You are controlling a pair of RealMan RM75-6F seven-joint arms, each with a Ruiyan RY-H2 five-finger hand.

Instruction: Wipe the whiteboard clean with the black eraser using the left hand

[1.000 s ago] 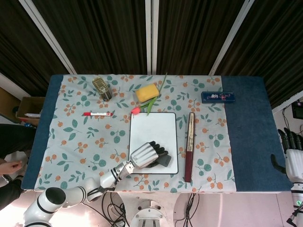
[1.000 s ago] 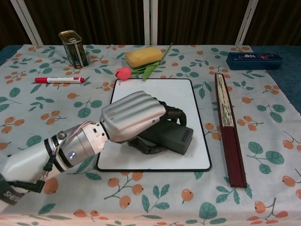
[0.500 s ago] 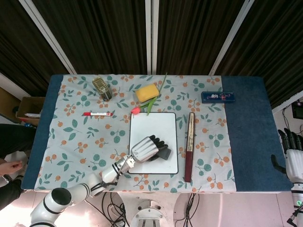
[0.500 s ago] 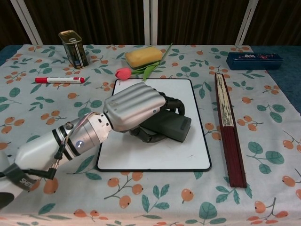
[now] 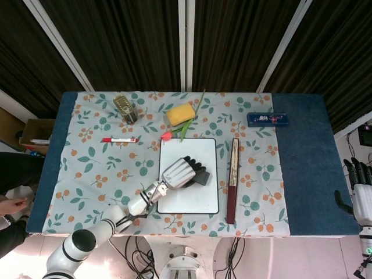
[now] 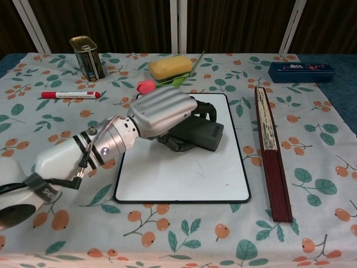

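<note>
The whiteboard (image 5: 189, 197) (image 6: 184, 173) lies flat at the middle of the flowered cloth, its surface white with only faint marks. My left hand (image 5: 179, 173) (image 6: 162, 114) grips the black eraser (image 5: 201, 178) (image 6: 203, 135) and presses it on the board's middle part, fingers curled over its top. Only the left part of the eraser is hidden under the hand. My right hand (image 5: 360, 195) hangs off the table's right edge in the head view, holding nothing, its fingers straight and side by side.
A closed dark red fan (image 5: 232, 180) (image 6: 269, 142) lies along the board's right side. Beyond the board are a pink tulip (image 6: 148, 86), a yellow sponge (image 6: 169, 67), a tin can (image 6: 87, 57), a red marker (image 6: 70, 95) and a blue case (image 6: 301, 71).
My left hand has slid the eraser up the whiteboard, from near its lower edge toward the middle and far end. The right hand has not moved.
</note>
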